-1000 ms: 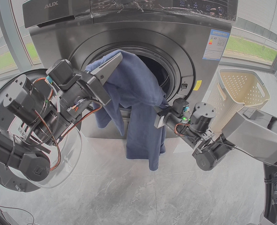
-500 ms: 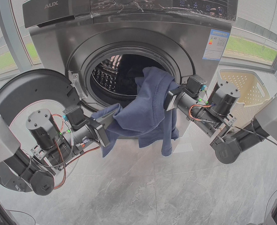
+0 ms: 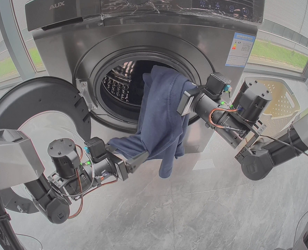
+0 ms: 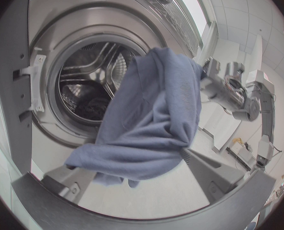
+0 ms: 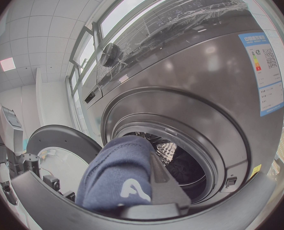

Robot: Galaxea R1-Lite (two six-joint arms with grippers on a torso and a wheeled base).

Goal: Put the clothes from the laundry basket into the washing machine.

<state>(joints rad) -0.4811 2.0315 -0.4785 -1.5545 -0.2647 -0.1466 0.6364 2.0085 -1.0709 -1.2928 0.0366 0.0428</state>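
While the right tool (image 3: 181,99) is clamped on a bunched upper edge of the blue garment (image 3: 161,115), we see the cloth hanging in front of the round mouth of the washing machine (image 3: 140,35), toward the robot's right side of the opening. The garment's top sits level with the upper part of the mouth. We cannot tell whether any of it has passed the rim.

From that grip the cloth falls in long folds across the lower rim and the front panel. Its lower fold runs out to the left tool (image 3: 136,158), which sits low, below the opening and close to the floor (image 3: 178,209). In the left wrist view this tool's fingers are spread wide, and the fold lies draped across them rather than pinched. One tail of the garment hangs down between the two tools, toward the floor.

As for the containers, the drum (image 3: 122,84) stands open, its ribbed steel wall catching the light, and a small heap of dark laundry (image 4: 92,107) lies at its bottom. The door (image 3: 39,101) is swung fully aside to the robot's left, behind the left arm.

The laundry basket (image 3: 282,98) — cream, with a perforated wall — stands on the floor just beside the machine on the robot's right, behind the right arm. We see its inner wall, while its bottom is hidden by that arm.
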